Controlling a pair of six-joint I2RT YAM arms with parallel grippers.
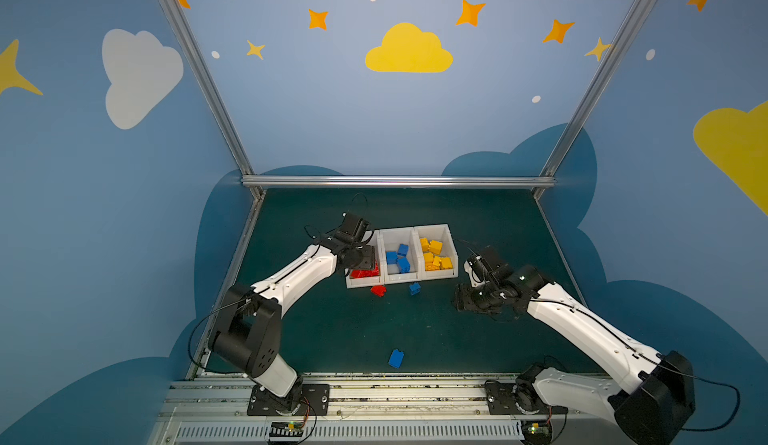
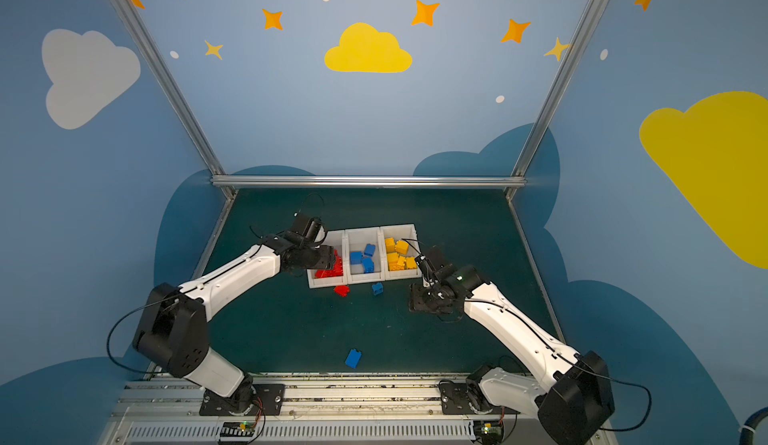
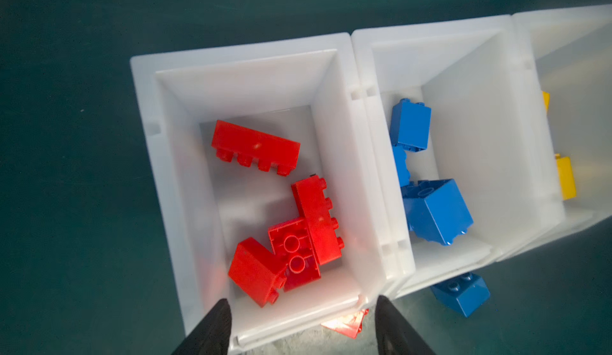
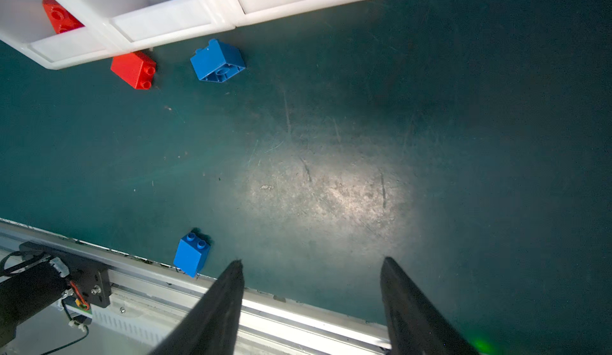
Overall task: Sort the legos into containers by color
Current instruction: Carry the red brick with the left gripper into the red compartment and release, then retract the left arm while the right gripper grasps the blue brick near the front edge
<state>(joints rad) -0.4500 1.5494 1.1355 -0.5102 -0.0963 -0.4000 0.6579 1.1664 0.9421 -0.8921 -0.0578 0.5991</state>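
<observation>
Blue lego [image 1: 414,288] beside red lego [image 1: 378,290]

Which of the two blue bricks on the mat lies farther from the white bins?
The blue brick beside the front rail; the other loose blue brick lies just in front of the middle bin.

Three bins stand touching in a row on the mat [image 1: 332,330]: left bin [image 1: 361,282], middle bin [image 1: 401,279], right bin [image 1: 440,274], each with bricks [image 1: 435,247] in it. The left brick [image 1: 378,290] lies at the left bin's front, the right brick [image 1: 414,288] just before the middle bin, and the near brick [image 1: 396,358] well apart from both, by the rail [image 1: 374,384]. The left gripper [image 3: 302,298] hangs over the left bin; the right gripper [image 4: 312,260] hangs before and right of the right bin.
</observation>
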